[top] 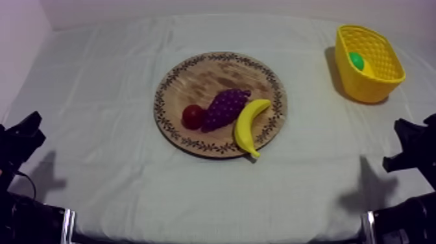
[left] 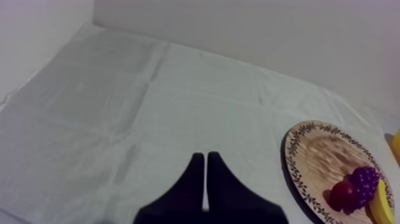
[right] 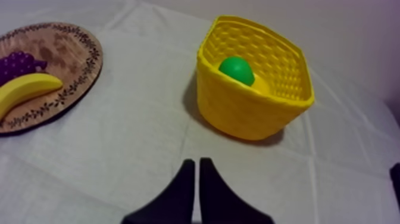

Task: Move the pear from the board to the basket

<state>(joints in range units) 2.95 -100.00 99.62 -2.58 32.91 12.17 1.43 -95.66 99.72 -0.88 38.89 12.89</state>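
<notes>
Black fingers of the left gripper (left: 205, 156) are lying pressed together as a narrow wedge, gripping nothing, over the bare cloth (left: 119, 107), with the wooden board (left: 309, 149) sitting off toward its 2 o'clock. Likewise the right gripper (right: 197, 161) is showing its fingers closed flat against each other on nothing, and the yellow basket (right: 250, 113) is standing just beyond it at about 1 o'clock. Seen from above, both arms are hovering at the near corners of the table, well apart from everything. The pear (top: 357, 61) is lying inside the basket, against the wall on the board's side. Its green end is pointing toward roughly 10 o'clock and its paler yellow part toward 4 o'clock, so its long axis is appearing to run along that line, though the yellow part is blending into the weave. From the board, the basket is standing at 2 o'clock, well apart. On the board a small red fruit (top: 193, 115) is sitting at 8 o'clock, touching a bunch of grapes (top: 225, 108) that is stretching from 8 toward 2 o'clock. A banana (top: 250, 126) is curving along the 4 o'clock rim, with one tip overhanging at 5 o'clock.
</notes>
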